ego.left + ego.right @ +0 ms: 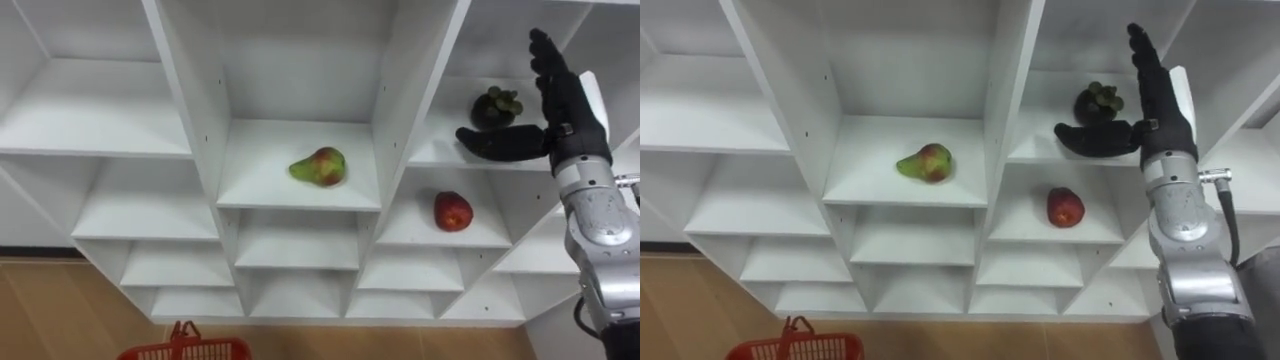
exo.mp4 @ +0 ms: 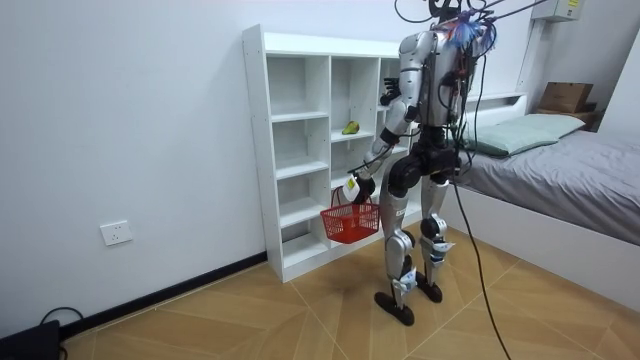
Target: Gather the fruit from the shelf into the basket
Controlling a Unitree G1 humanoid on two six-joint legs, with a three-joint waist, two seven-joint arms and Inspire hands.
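Fruit is being kept on smooth white closet [image 1: 300, 190] shelves: a green-red pear [image 1: 320, 166] in the middle compartment, a glossy red apple [image 1: 453, 211] lower right, a dark round mangosteen [image 1: 496, 107] above it; the right hand [image 1: 565, 105] is being held flat and open near the mangosteen; a red basket [image 2: 350, 222] is being hung below the left hand [image 2: 352, 187], whose grip cannot be told.

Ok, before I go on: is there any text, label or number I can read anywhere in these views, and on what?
No text is readable in any view.
White shelf unit, pear, apple, red basket: no print shows on them.
Yellowish label high on the wall in the room view: too small to read.
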